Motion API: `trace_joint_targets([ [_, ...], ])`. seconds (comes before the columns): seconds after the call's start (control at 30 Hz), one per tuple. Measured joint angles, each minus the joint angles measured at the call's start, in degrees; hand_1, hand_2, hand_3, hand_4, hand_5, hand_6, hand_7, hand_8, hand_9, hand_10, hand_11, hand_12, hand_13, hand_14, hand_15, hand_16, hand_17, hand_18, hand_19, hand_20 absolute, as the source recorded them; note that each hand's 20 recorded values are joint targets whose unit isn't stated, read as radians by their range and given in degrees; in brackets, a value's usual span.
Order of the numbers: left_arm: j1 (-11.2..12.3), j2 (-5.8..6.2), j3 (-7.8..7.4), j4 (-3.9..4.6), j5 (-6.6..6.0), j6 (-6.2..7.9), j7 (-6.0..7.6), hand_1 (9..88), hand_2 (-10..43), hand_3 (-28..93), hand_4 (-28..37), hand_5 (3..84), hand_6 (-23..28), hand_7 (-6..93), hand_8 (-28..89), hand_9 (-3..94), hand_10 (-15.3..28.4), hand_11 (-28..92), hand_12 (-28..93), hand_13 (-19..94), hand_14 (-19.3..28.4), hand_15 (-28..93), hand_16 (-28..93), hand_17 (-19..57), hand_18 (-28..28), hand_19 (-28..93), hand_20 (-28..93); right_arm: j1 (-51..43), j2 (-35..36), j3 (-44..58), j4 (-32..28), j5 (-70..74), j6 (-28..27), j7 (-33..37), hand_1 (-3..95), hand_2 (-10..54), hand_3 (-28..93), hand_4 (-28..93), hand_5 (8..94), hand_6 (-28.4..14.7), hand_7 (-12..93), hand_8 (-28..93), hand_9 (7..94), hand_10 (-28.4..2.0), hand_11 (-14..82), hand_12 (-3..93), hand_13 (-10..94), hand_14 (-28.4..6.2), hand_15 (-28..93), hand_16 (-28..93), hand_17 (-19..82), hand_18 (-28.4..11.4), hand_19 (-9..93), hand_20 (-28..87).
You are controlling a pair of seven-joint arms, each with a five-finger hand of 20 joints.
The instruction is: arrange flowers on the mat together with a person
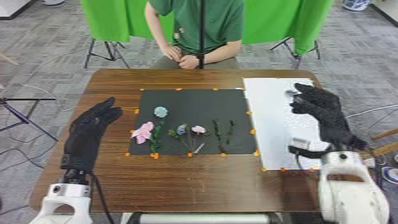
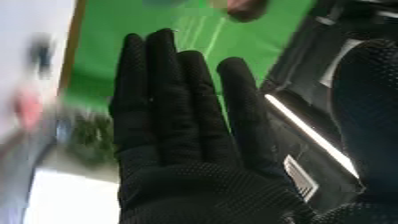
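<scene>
Seemingly part-arranged: flowers lie six-to-ten o'clock on the dark mat, green stems at four, twelve-to-two perhaps remaining; left hand, off-mat nine o'clock, right hand, three o'clock, both straight-fingered.

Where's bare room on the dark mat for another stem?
The far half of the dark mat, right of the pale blue flower and beyond the leafy green stems. Crowded: near left, where the pink flower lies close to greenery.
</scene>
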Motion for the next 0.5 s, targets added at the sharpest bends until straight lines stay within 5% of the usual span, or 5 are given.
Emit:
trace_joint_targets([
  [0.1, 0.03, 0.15, 0.34, -0.01, 0.00, 0.03, 0.00, 28.7, -9.5, 62, -18.0, 43.4, 3.4, 13.3, -6, 43.5, 12.8, 19, 16, 33, 16.4, 13, 5, 4.0, 11.9, 5, 16, 6.15, 5.04, -1.27, 4.69, -6.08, -1.01, 7.10, 31.4, -9.5, 70, -25, 53.7, -5.1, 12, -8, 55.9, -19.7, 12.6, 19.7, 62, -13.9, 32, 21, 43, -14.5, 55, 37],
  [0.3, 0.05, 0.16, 0.51, -0.02, 0.06, -0.03, -0.22, 28.6, -9.5, 62, -17.9, 43.2, 3.5, 13.1, -6, 43.5, 12.8, 19, 16, 33, 16.4, 12, 5, 4.0, 11.8, 5, 16, 18.86, 12.91, -6.66, 16.93, -24.96, -15.01, 10.13, 34.9, -9.5, 69, -26, 54.4, -5.7, 11, -8, 57.2, -20.2, 12.4, 18.9, 63, -14.1, 37, 21, 48, -13.1, 54, 37],
  [0.5, 0.09, 0.18, 0.87, -0.05, 0.00, 0.06, -0.23, 28.9, -9.5, 62, -17.8, 42.2, 3.4, 12.9, -6, 43.6, 12.7, 19, 16, 33, 16.3, 12, 5, 4.0, 11.9, 5, 16, 28.01, 13.81, -10.89, 27.41, -39.31, -14.09, 12.24, 35.9, -9.5, 68, -27, 54.1, -4.7, 11, -8, 58.9, -20.2, 12.9, 18.6, 64, -14.1, 39, 21, 49, -13.4, 55, 38],
])
